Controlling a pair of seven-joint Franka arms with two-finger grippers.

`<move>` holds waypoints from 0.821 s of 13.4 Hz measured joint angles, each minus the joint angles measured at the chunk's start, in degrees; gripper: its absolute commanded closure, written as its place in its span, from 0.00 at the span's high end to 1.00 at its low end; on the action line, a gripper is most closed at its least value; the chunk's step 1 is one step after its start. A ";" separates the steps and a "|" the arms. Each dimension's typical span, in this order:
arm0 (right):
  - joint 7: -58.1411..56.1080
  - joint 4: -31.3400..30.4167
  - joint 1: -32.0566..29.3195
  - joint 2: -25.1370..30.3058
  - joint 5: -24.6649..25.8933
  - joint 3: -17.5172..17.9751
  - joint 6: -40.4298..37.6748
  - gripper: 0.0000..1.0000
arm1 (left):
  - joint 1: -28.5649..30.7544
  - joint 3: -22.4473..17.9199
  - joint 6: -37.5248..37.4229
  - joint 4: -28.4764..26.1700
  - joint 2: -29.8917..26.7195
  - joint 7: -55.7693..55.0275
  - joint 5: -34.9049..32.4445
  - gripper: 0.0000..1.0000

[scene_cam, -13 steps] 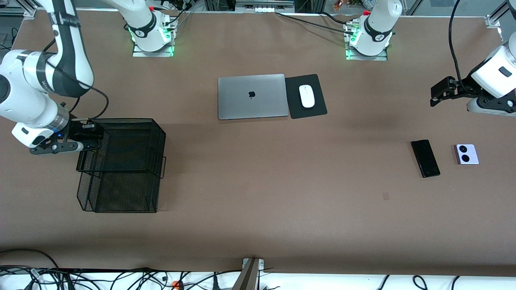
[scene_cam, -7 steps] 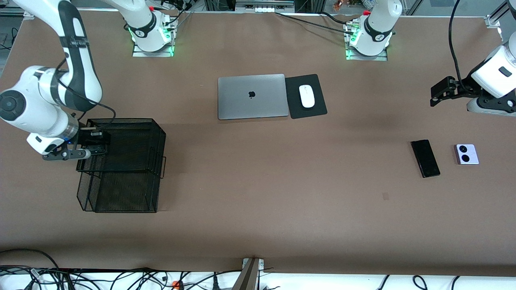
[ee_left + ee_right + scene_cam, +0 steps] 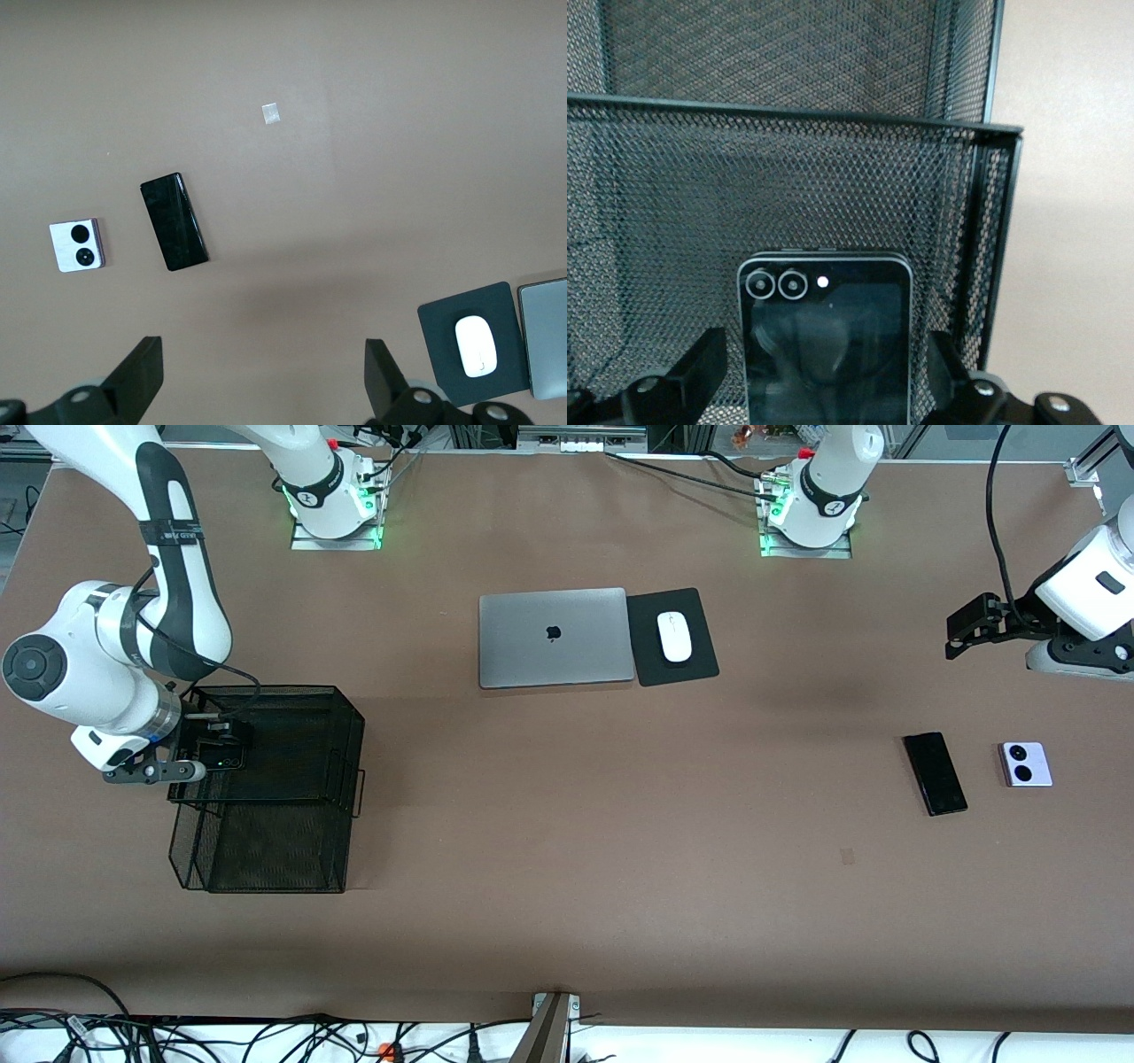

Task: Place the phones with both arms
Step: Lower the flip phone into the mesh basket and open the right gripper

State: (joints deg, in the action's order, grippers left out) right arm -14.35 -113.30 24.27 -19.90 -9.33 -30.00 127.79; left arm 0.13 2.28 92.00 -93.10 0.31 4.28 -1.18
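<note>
The right gripper (image 3: 221, 751) hangs over the mesh tray (image 3: 292, 717), jaws spread, the small black phone (image 3: 824, 341) loose between them. It should lift straight up. The left gripper (image 3: 961, 633) waits, spread wide, above the slim phone (image 3: 934, 773) and lavender phone (image 3: 1025, 763).

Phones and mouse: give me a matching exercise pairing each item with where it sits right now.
Things:
1. small squarish black phone
2. long slim black phone
3. white-lavender phone
4. white mouse

Places:
A. on the black pad beside the laptop
B. in the black mesh basket, between the right tool's open fingers
C. on the bare table, closest to the left arm's end
D. on the bare table, beside the white-lavender phone

Pairs: 1-B, 2-D, 3-C, 4-A
</note>
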 measured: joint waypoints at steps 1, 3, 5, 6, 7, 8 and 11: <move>0.00 0.60 0.04 0.04 -0.01 0.00 0.00 1.00 | 0.00 0.00 0.00 0.00 0.00 0.00 0.00 1.00; 0.00 2.08 0.16 0.24 -0.02 0.02 -0.09 1.00 | 0.00 0.00 0.00 0.00 0.00 0.00 0.00 1.00; 0.00 4.35 0.48 0.78 -0.05 0.16 -2.18 1.00 | 0.00 0.00 0.00 0.00 0.00 0.00 0.00 1.00; 0.00 6.11 0.64 1.14 -0.05 0.25 -4.54 1.00 | 0.00 0.00 -0.01 0.00 0.00 0.00 0.00 1.00; 0.00 8.20 0.76 1.52 -0.05 0.37 -7.21 1.00 | 0.00 0.00 -0.01 0.00 0.00 0.00 0.00 1.00; 0.02 10.29 0.92 1.84 -0.05 0.55 -9.70 1.00 | 0.00 0.00 -0.01 0.00 0.00 0.00 0.00 1.00; 2.33 15.96 2.89 2.29 -0.06 0.75 -16.45 1.00 | -0.01 0.00 -0.01 0.00 0.00 0.00 0.00 1.00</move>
State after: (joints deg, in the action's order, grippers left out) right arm -12.02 -97.34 27.15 -17.61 -9.39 -29.25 111.34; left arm 0.12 2.28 91.99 -93.10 0.31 4.28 -1.18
